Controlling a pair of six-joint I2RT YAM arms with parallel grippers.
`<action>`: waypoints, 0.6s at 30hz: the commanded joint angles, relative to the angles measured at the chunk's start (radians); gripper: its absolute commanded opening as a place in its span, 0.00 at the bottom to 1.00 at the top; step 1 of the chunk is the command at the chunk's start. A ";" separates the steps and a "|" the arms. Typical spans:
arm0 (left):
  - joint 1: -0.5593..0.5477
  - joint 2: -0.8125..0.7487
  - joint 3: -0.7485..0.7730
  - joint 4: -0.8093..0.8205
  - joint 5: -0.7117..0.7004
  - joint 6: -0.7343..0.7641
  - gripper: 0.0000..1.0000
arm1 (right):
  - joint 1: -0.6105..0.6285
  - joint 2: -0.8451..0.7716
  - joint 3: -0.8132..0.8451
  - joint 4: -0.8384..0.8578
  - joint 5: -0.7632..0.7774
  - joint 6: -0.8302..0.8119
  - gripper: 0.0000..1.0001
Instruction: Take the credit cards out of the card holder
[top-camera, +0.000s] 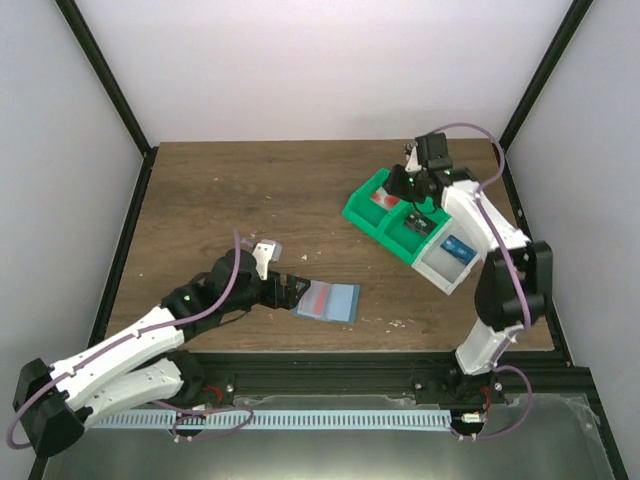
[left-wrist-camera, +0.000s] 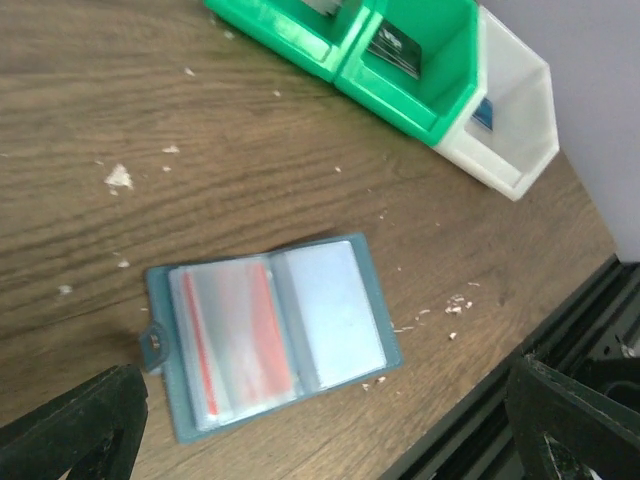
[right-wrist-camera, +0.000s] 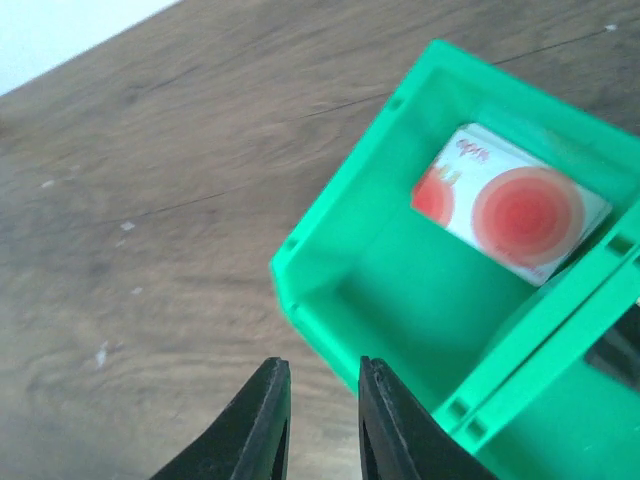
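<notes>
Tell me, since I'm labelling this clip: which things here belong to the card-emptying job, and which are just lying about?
Belongs to the job:
- card holder, lying open on the table
- credit card still in its left sleeve
- credit card with red rings, in the end green bin

Just lying about:
- middle green bin
- white bin
- pale crumbs on the table
</notes>
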 joint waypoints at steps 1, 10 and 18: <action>-0.001 0.041 -0.039 0.171 0.126 -0.033 1.00 | 0.005 -0.183 -0.174 0.115 -0.109 -0.034 0.22; 0.042 0.227 -0.085 0.355 0.234 -0.068 1.00 | 0.045 -0.472 -0.483 0.182 -0.226 0.035 0.22; 0.111 0.383 -0.135 0.525 0.278 -0.126 1.00 | 0.196 -0.715 -0.771 0.262 -0.188 0.218 0.26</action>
